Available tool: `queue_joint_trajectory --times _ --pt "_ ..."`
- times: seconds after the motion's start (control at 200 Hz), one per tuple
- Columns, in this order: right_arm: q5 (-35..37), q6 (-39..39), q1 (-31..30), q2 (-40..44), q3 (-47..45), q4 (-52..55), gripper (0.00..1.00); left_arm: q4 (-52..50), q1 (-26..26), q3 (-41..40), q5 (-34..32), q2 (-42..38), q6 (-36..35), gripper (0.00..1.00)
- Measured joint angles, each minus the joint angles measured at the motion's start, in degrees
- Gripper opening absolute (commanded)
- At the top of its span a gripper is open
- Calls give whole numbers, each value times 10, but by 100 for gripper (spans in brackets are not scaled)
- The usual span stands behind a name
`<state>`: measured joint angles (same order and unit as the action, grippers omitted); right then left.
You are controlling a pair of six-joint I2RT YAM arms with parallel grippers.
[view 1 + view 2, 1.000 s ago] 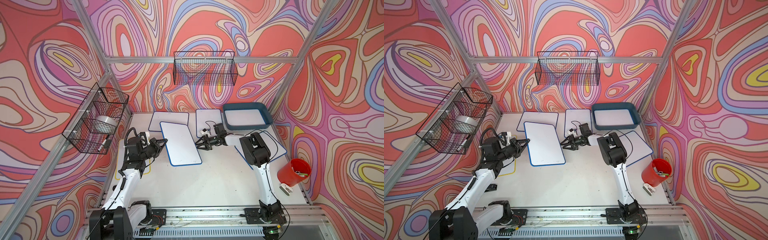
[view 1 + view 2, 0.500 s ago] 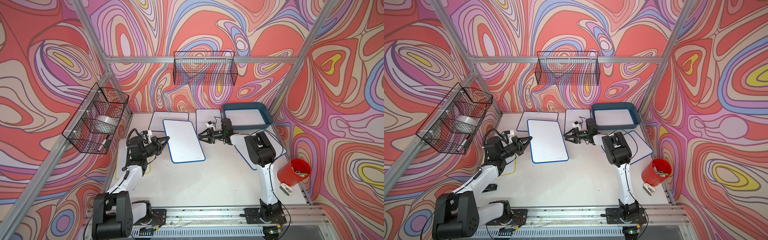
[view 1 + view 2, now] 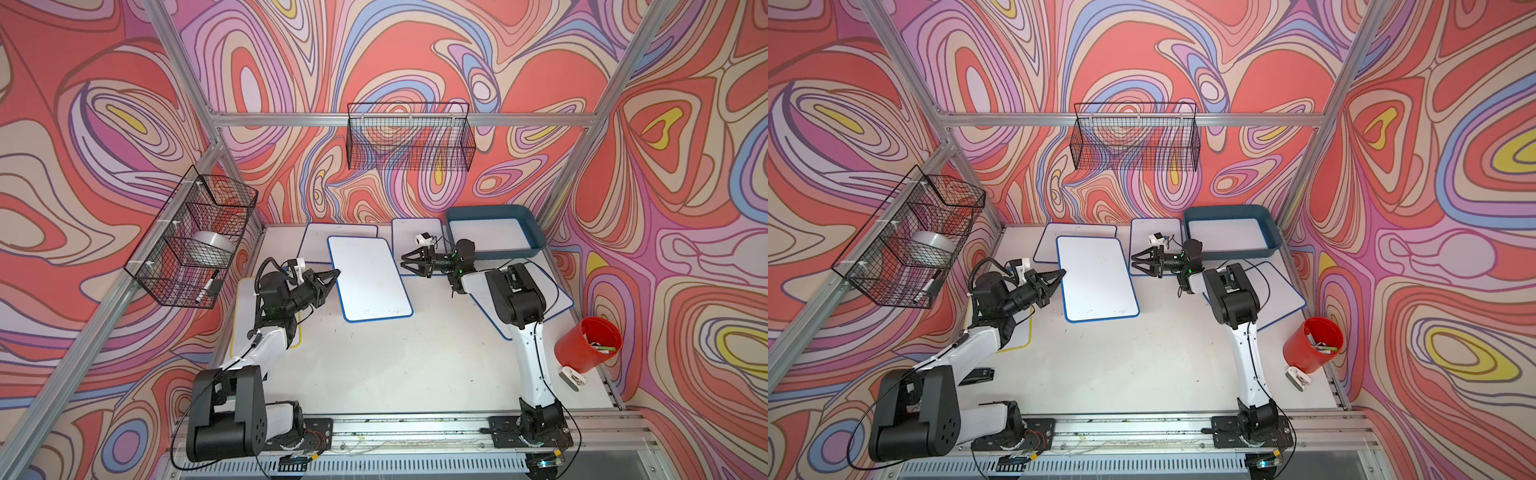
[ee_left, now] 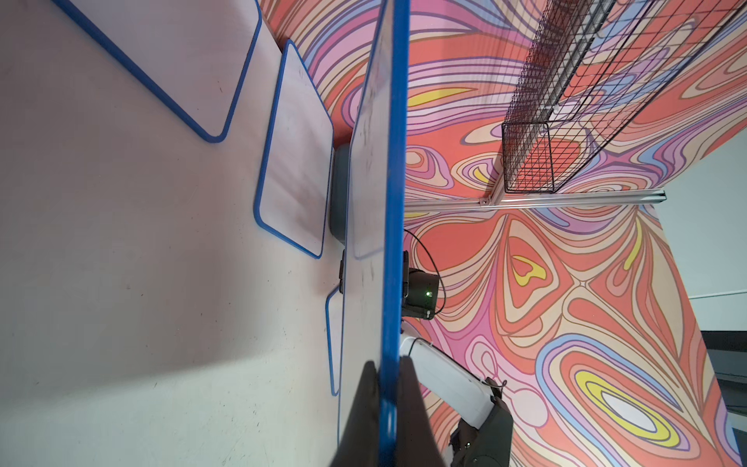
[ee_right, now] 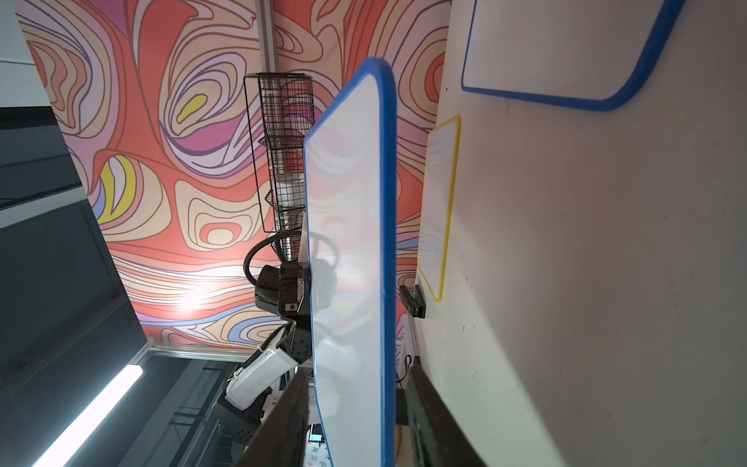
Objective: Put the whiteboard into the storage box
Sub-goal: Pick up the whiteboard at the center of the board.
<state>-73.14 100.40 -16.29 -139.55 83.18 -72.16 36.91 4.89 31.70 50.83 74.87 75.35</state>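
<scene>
A blue-framed whiteboard (image 3: 368, 278) (image 3: 1096, 278) hangs above the middle of the table, roughly level. My left gripper (image 3: 336, 273) (image 3: 1062, 272) is shut on its left long edge; in the left wrist view both fingers press the blue frame (image 4: 394, 202) at the gripper (image 4: 388, 366). My right gripper (image 3: 404, 266) (image 3: 1133, 264) is at the opposite long edge. In the right wrist view its jaws straddle the whiteboard (image 5: 347, 242) with a gap on each side, so the gripper (image 5: 359, 366) is open. The teal storage box (image 3: 536, 237) (image 3: 1273, 232) stands at the back right, showing a white bottom.
More whiteboards lie flat: two at the back (image 3: 340, 237) (image 3: 417, 232), one under the right arm (image 3: 552, 291), and a yellow-framed one (image 3: 245, 307) at the left. A red cup (image 3: 588, 349) stands at the right edge. Wire baskets hang on the back wall (image 3: 409, 137) and left wall (image 3: 195, 237).
The held whiteboard has shifted a little to the right and back. My right gripper came up to its right edge and its jaws have narrowed around it.
</scene>
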Motion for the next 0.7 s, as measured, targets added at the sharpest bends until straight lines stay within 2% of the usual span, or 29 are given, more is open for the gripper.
queue_joint_trajectory --times 0.11,0.28,0.476,0.596,0.696 --pt "-4 56 -11 -21 -1 -54 40 36 0 0 4 23 23 0" --pt "-9 87 -20 -21 -2 -92 39 71 0 1 6 36 49 0" --pt "-13 100 -20 -21 -1 -102 30 74 -4 6 3 36 42 0" --pt "-14 103 -20 -21 -1 -105 28 57 -11 16 3 37 33 0" --pt "-17 103 -21 -20 -1 -105 21 31 -12 32 2 45 24 0"
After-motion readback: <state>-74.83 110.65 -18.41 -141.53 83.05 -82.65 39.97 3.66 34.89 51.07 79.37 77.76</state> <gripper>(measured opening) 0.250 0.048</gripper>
